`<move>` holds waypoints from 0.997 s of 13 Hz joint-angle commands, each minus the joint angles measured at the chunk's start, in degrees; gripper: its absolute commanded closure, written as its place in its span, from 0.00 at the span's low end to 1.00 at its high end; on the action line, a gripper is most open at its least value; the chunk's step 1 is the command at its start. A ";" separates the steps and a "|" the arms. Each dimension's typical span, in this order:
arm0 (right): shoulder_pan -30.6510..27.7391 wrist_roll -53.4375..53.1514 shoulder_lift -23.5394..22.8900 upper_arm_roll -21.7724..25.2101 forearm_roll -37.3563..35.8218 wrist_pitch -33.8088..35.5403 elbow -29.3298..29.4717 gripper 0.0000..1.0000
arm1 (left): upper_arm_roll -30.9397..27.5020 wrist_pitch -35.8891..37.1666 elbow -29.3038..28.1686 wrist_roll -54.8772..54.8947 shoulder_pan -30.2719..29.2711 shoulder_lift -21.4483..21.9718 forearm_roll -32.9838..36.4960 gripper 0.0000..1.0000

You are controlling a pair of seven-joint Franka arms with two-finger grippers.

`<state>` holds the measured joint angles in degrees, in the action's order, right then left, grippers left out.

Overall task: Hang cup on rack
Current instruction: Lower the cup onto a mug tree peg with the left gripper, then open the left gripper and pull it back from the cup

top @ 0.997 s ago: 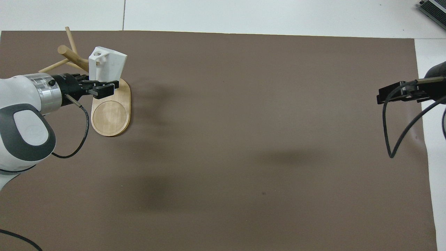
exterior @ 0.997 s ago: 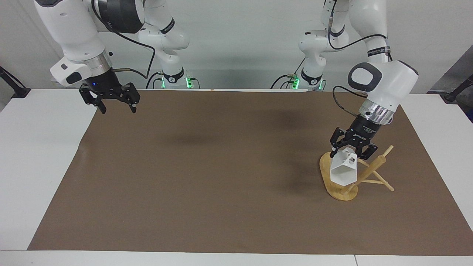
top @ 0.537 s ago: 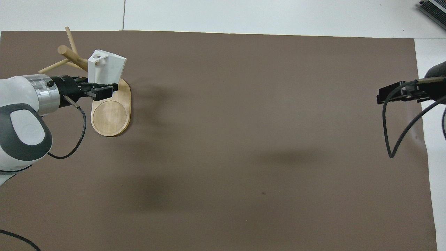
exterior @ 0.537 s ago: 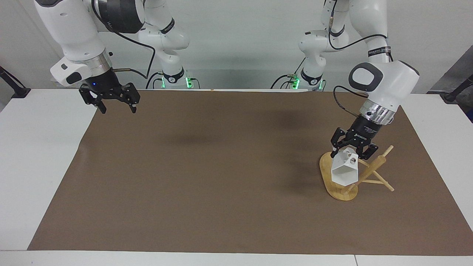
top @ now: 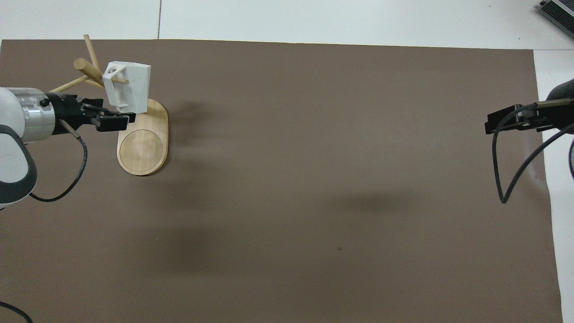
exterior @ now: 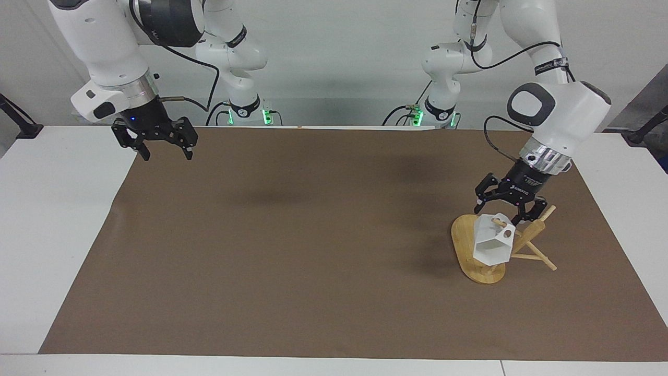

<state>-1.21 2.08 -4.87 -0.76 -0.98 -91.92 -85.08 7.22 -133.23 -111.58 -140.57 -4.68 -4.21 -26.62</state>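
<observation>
The white faceted cup point(exterior: 492, 245) hangs on the bamboo rack point(exterior: 462, 238), with a thin peg passing through the hole in its handle. The rack stands toward the left arm's end of the table. My left gripper point(exterior: 505, 210) is open and empty, just above the cup and apart from it. In the overhead view the cup point(top: 130, 89) hangs over the rack's oval base point(top: 142, 146), with the left gripper point(top: 115, 116) beside it. My right gripper point(exterior: 165, 148) is open and empty and waits raised over the right arm's end of the table.
A brown mat point(exterior: 313, 235) covers most of the white table point(exterior: 52, 209). The rack's post and other pegs point(exterior: 537, 230) lean out toward the left arm's end. The right gripper's cable point(top: 511, 170) loops over the mat's edge.
The left gripper has let go of the cup and drawn back and up. The cup has dropped a little and now hangs on the peg through its handle hole. The right arm has not moved.
</observation>
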 commanded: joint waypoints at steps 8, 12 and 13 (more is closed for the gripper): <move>-0.54 -0.50 1.09 -0.38 0.02 0.78 -0.87 0.00 | 0.33 17.12 4.00 33.01 -0.42 7.72 9.04 0.00; -0.54 -0.50 1.09 -0.38 0.02 0.78 -0.87 0.00 | 0.51 20.37 5.05 57.62 0.20 8.25 14.39 0.00; -0.54 -0.50 1.09 -0.38 0.02 0.78 -0.87 0.00 | 0.68 21.08 6.10 63.95 0.20 8.08 15.71 0.00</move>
<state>-1.21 2.08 -4.87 -0.76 -0.98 -91.92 -85.08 7.84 -114.66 -107.14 -85.65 -4.81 3.69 -13.74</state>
